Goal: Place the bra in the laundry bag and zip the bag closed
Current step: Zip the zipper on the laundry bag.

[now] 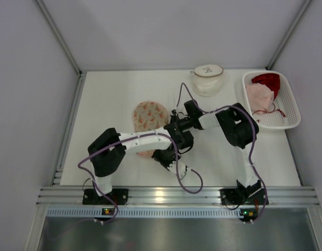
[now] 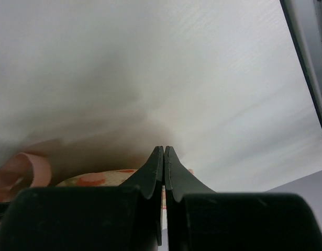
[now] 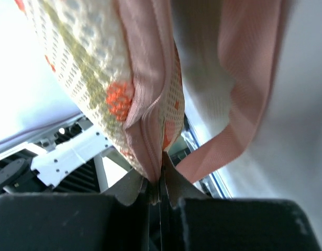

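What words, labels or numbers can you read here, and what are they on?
Nothing here can be read.
Dark mark on top of the white round case: too small to read.
Bag: printed pattern only, no text.
Basket: no text seen.

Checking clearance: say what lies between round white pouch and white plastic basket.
Only bare white table between the round white pouch and white plastic basket, top view.
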`<state>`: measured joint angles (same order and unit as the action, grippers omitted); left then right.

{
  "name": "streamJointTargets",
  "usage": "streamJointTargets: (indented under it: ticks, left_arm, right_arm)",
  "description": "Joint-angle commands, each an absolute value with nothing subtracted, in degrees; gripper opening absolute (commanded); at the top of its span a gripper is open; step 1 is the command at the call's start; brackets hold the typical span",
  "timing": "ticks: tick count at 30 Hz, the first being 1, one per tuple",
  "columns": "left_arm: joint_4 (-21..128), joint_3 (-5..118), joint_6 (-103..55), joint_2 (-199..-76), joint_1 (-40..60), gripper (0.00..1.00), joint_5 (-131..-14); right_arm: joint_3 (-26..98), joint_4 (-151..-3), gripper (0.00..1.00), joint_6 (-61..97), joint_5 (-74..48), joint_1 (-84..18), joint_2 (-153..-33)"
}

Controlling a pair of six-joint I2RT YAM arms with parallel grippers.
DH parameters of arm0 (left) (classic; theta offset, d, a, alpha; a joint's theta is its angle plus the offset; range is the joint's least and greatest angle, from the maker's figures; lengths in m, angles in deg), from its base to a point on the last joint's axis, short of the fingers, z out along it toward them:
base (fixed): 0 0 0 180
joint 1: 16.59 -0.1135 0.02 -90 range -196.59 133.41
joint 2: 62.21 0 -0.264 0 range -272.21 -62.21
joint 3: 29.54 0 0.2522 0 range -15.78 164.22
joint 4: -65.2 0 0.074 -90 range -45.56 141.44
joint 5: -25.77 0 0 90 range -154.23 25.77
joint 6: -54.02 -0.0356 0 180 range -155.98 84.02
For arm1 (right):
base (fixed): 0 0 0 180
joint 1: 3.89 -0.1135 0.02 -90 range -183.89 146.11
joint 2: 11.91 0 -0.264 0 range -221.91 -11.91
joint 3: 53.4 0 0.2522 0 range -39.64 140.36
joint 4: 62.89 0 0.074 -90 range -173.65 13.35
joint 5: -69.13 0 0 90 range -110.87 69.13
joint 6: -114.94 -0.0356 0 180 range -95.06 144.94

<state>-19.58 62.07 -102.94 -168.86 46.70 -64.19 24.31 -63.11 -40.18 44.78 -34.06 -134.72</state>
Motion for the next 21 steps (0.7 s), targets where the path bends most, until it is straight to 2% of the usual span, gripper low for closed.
streamJointTargets:
  ticks: [1,4,9,10,11,13,14,16,17,19,21]
  left_arm:
    - [-24.41,57.98,-100.23,-164.96,47.92,0.0,-71.96]
    - [-23.97,54.81,-99.26,-163.2,47.92,0.0,-72.58]
    - [-19.23,54.35,-98.12,-161.44,47.57,0.0,-70.82]
    - [-17.31,54.97,-97.86,-161.7,46.96,0.0,-70.3]
    - [-16.33,55.85,-97.68,-161.96,46.52,0.0,-69.94]
    - [-15.09,58.83,-98.03,-163.45,45.21,0.0,-69.59]
    - [-15.0,59.89,-98.12,-164.24,44.85,0.0,-69.24]
    - [-14.91,62.79,-98.64,-166.09,43.62,0.0,-69.23]
    - [-14.83,63.58,-98.99,-166.53,43.27,0.0,-68.97]
    - [-14.56,65.43,-99.69,-167.5,42.48,0.0,-68.88]
    - [-14.65,66.92,-100.05,-168.02,42.03,0.0,-69.15]
  right_arm:
    - [29.34,-74.07,0.0,-33.54,39.07,-29.99,-137.07]
    - [31.55,-78.91,0.0,-30.09,38.02,-29.38,-137.51]
    - [32.78,-78.76,0.0,-29.9,38.45,-29.46,-137.6]
    - [33.05,-78.59,0.04,-30.25,38.98,-29.46,-137.51]
    - [33.22,-78.58,0.18,-30.34,39.42,-29.46,-136.9]
    - [32.96,-79.02,0.29,-29.73,39.42,-29.2,-135.76]
    - [32.88,-79.46,0.39,-29.47,39.6,-28.94,-134.45]
    - [32.53,-82.09,0.51,-27.54,39.6,-28.58,-132.43]
    - [32.35,-83.14,0.62,-26.66,39.6,-28.24,-131.89]
    - [32.35,-87.71,0.67,-23.33,39.6,-27.97,-130.75]
    - [31.3,-88.6,0.68,-22.35,40.21,-27.71,-129.34]
